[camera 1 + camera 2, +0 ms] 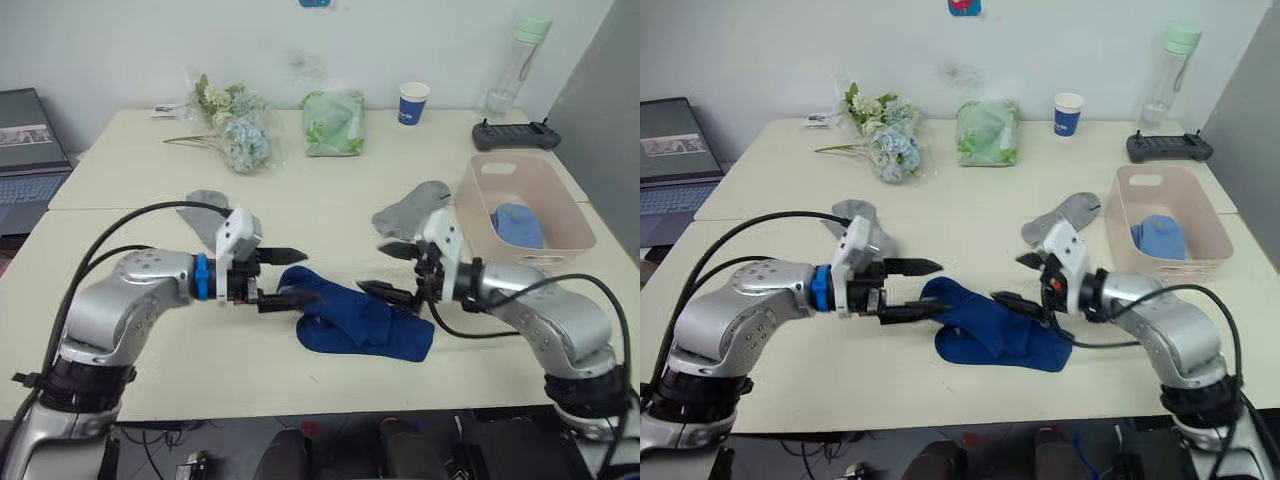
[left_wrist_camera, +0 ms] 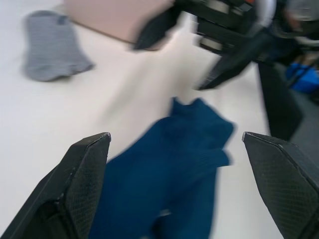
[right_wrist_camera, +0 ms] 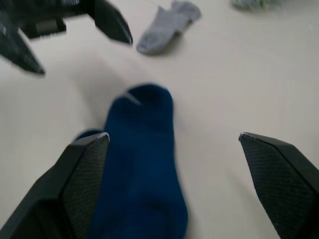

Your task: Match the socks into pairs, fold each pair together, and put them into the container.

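Two dark navy blue knit ankle socks (image 1: 362,322) lie overlapped, near front middle of cream worktop (image 1: 300,205). Left hand (image 1: 289,275) wide open, empty, at socks' left end. Right hand (image 1: 388,270) wide open, empty, at their right end; contact unclear. One grey knit sock (image 1: 204,211) behind left hand, another (image 1: 412,208) beside pale pink rectangular plastic tub (image 1: 478,212). Light blue bundle (image 1: 518,225), probably sock pair, inside tub.
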Controlling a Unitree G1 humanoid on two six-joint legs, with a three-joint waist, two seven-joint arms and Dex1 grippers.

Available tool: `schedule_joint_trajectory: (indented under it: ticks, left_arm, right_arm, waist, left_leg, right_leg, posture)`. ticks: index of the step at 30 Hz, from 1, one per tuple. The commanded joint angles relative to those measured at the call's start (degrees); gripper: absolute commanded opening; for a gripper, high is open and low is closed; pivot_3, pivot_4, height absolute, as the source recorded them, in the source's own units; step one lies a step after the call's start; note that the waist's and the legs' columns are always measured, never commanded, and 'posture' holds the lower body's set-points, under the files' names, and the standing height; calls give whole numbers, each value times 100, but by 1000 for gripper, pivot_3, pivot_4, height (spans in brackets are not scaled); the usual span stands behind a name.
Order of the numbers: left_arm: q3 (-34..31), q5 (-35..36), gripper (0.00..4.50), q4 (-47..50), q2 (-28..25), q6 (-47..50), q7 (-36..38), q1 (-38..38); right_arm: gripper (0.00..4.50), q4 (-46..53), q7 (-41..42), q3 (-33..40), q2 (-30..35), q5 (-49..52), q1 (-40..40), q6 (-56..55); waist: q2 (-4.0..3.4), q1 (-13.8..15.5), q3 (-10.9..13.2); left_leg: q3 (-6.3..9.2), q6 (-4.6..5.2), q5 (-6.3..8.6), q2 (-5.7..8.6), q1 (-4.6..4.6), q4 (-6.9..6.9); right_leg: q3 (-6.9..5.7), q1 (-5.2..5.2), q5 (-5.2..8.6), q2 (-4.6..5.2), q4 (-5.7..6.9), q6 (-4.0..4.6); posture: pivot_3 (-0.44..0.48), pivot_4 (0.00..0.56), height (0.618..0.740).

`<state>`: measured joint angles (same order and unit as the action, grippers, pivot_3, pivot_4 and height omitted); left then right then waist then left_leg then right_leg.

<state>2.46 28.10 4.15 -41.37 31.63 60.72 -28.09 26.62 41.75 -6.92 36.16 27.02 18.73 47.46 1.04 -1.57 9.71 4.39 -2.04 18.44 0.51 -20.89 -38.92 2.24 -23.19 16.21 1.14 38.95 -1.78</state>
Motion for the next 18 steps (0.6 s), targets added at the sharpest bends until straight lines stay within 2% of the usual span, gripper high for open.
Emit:
schedule_joint_trajectory:
  ticks: [1, 5, 8, 13, 14, 15, 18]
  left_arm:
    - [138, -897, 4440, -1050, 145, -1163, -337, -298]
    - [345, -1559, 4440, -2110, 395, -1899, -637, -433]
    - [417, -1598, 4440, -2153, 503, -1950, -466, -311]
    - [546, -1776, 4440, -2084, 391, -1927, -237, -25]
    - [532, -1804, 4262, -2111, 405, -1942, -254, -13]
    - [520, -1825, 4048, -2129, 410, -1945, -263, -3]
    - [470, -1790, 3227, -2079, 406, -1913, -212, 48]
  right_arm:
    - [4500, 448, 48, 193, 11, 333, -414, 146]
    - [4500, 779, -20, 132, 201, 300, -1098, 226]
    - [4500, 823, -148, 65, 206, 248, -1336, 259]
    - [4500, 828, -336, -113, 172, 113, -1439, 336]
    - [4500, 809, -392, -99, 86, 158, -1401, 373]
    - [4316, 767, -458, -106, -10, 182, -1340, 412]
    - [3534, 599, -582, -208, -223, 152, -1178, 494]
  waist:
    - [4, -7, 2]
    - [4, -20, 2]
    - [6, -20, 3]
    - [6, -20, 3]
    - [6, -19, 3]
    - [7, -17, 2]
    - [7, -22, 2]
  left_leg:
    - [1, 0, 0, -2, -1, 0]
    - [-4, 0, 0, -4, -2, 3]
    - [-4, 0, 0, -3, -3, 0]
    - [3, 0, 0, -4, -3, 0]
    - [4, 0, 0, -5, -4, 0]
    - [4, 0, 0, -5, -3, 0]
    - [3, 0, 0, -4, 0, 0]
  right_leg:
    - [-1, 0, 0, -2, 0, 0]
    - [5, -6, 0, -3, 0, 0]
    - [5, -5, 0, -2, -1, -1]
    - [3, -4, 0, -1, 2, -1]
    - [3, -4, 0, -3, 2, -1]
    - [3, -4, 0, -3, 2, -1]
    - [3, -1, 0, -3, 4, -1]
  posture:
    - [0, 150, 740]
    - [0, 150, 740]
    - [0, 150, 740]
    - [0, 150, 740]
    - [0, 150, 740]
    - [0, 150, 740]
    - [0, 150, 740]
